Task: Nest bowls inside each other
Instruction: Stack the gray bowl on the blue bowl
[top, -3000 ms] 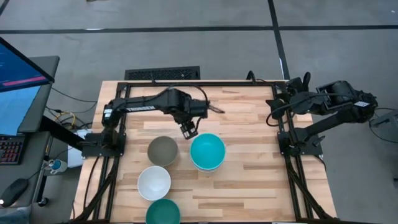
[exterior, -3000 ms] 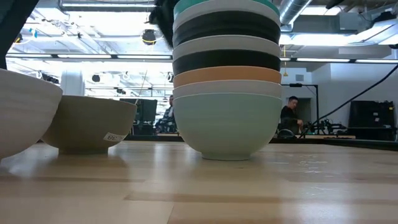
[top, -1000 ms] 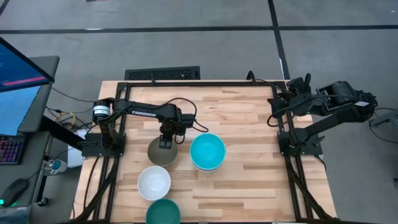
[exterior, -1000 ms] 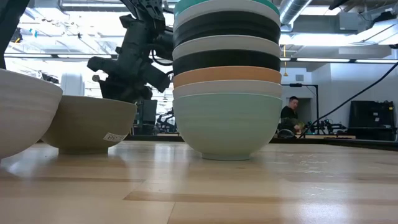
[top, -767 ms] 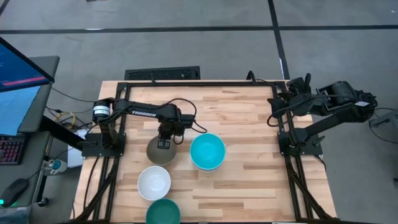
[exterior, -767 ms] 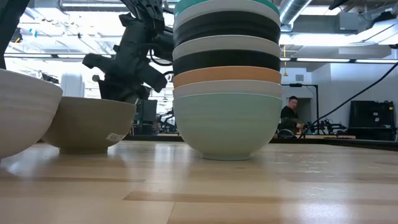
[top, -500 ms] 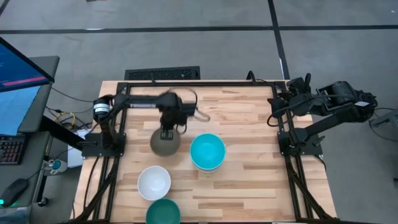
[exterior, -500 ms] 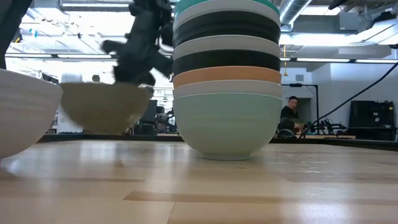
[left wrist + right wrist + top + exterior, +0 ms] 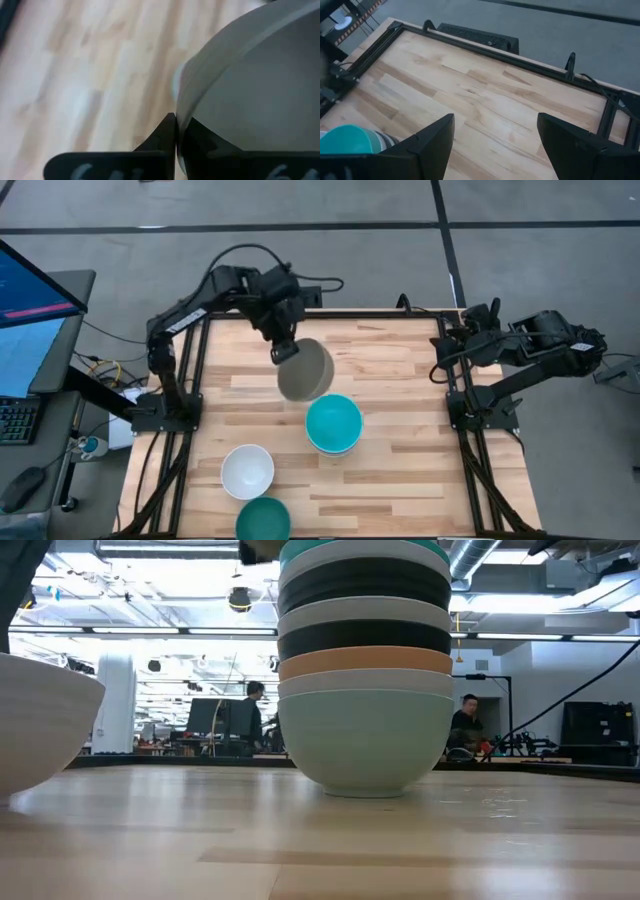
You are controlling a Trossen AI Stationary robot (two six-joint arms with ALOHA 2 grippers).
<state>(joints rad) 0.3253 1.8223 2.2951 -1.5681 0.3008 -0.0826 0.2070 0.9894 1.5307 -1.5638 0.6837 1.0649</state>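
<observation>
Grey bowl up, stack next

My left tool (image 9: 284, 352) pinches the grey-taupe bowl (image 9: 306, 370) by its rim; the turquoise-topped stack (image 9: 333, 423) sits just beyond, lower; my right tool (image 9: 495, 145) waits open

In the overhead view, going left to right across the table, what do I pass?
White bowl → grey bowl held up by the left end effector → stack of bowls, turquoise on top → right end effector, open, parked at the table's right edge.
</observation>
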